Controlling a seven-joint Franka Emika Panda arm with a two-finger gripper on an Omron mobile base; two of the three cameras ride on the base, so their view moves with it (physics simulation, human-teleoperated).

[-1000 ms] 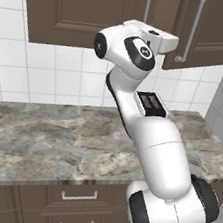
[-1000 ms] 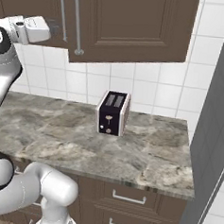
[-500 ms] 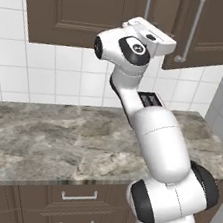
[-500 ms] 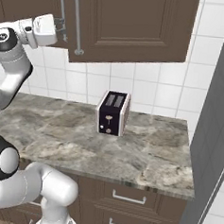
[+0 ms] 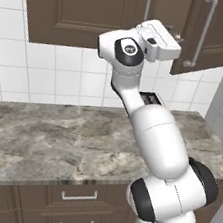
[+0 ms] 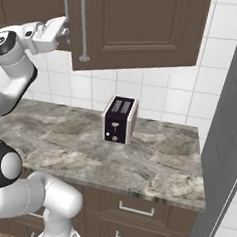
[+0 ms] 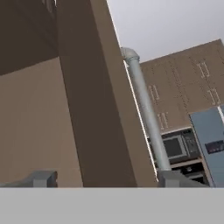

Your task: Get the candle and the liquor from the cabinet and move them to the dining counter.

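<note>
Left base view: I have the arm raised high, the claw (image 5: 172,41) up at the cabinet (image 5: 98,10), right at the edge of its door (image 5: 216,33), which stands swung out a little. The white hand body hides the fingers, so I cannot tell the claw's state from here. Below the claw lies the marble worktop (image 5: 54,135); the toaster (image 5: 148,96) is mostly hidden behind the arm.

Right base view: the claw (image 6: 66,29) sits just left of the long silver handle (image 6: 81,25) of the door. The fingers are too small and dark against the wood to read. The toaster stands well below and to one side of the claw.

Hand view: both fingertips (image 7: 41,178) rise wide apart, straddling the door's edge with the handle just inside one tip; the claw is spread, not yet clamped. The cabinet interior is dark brown surface only; candle and liquor are hidden from me.
</note>
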